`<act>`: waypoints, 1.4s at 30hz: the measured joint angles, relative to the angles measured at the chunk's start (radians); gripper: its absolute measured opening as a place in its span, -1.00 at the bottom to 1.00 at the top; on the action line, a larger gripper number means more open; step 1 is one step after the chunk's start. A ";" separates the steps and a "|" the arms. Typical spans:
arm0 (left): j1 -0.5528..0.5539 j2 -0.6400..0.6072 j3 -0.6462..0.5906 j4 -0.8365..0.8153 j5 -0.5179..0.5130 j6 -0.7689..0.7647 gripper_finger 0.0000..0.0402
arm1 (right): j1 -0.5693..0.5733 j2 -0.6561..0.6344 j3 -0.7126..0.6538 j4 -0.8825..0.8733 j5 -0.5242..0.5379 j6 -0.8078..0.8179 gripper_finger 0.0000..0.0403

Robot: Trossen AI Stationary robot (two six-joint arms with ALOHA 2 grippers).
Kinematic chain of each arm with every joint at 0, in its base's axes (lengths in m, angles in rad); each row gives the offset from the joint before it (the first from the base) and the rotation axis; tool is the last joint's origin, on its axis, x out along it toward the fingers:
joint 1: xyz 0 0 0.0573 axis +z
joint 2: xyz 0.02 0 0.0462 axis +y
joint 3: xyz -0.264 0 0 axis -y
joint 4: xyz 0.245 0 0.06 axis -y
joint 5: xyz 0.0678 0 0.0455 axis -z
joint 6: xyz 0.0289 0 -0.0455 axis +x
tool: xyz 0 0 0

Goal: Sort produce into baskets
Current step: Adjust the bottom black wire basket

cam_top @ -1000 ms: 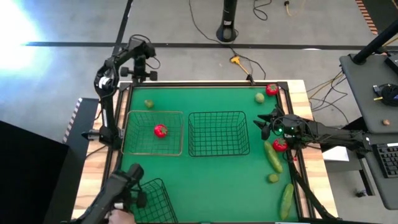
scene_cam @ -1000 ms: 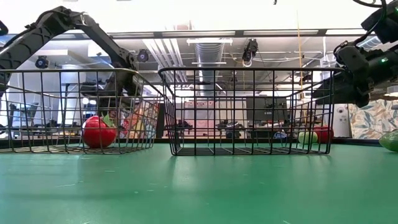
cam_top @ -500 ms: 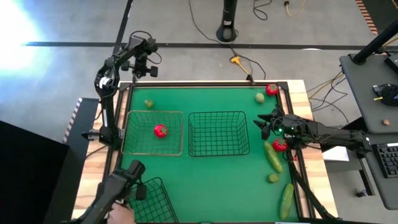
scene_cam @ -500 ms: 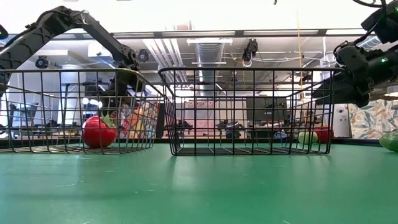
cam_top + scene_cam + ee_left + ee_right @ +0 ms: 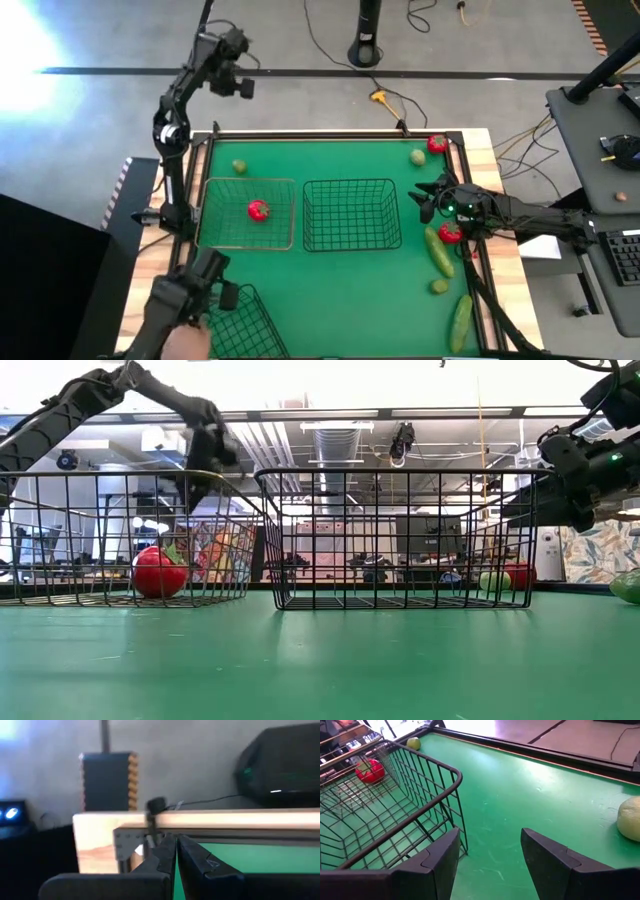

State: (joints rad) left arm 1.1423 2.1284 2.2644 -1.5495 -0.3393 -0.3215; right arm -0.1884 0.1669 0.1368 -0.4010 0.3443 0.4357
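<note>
Green mat (image 5: 350,275) bare between baskets (image 5: 351,214)

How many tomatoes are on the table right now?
3: one tomato inside the left basket, one at the table's far right corner, one by the right gripper. The arm may hide others.

Place: robotics lab or workshop
Floor: bare grey concrete (image 5: 90,100) with loose cables (image 5: 385,95) trailing over it
Work surface: wood-edged table (image 5: 490,150) covered with a green mat (image 5: 350,280)
Side desk: keyboard (image 5: 625,255) and equipment
Ceiling: exposed ducts (image 5: 340,445) and strip lights
</note>
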 joint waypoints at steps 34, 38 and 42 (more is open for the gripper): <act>-1.637 -0.524 -0.504 0.221 0.298 -0.880 -0.82 | 0.000 0.006 0.000 -0.001 0.023 -0.054 0.01; -1.761 -0.517 -0.544 0.226 0.311 -1.110 -0.52 | 0.000 0.006 0.000 -0.002 0.023 -0.051 0.01; -1.859 -0.492 -0.546 0.236 0.323 -1.263 -0.20 | 0.000 0.006 0.000 -0.002 0.024 -0.070 0.01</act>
State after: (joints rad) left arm -0.7163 1.6361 1.7184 -1.3131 -0.0158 -1.5848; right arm -0.1886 0.1734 0.1364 -0.4034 0.3679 0.3656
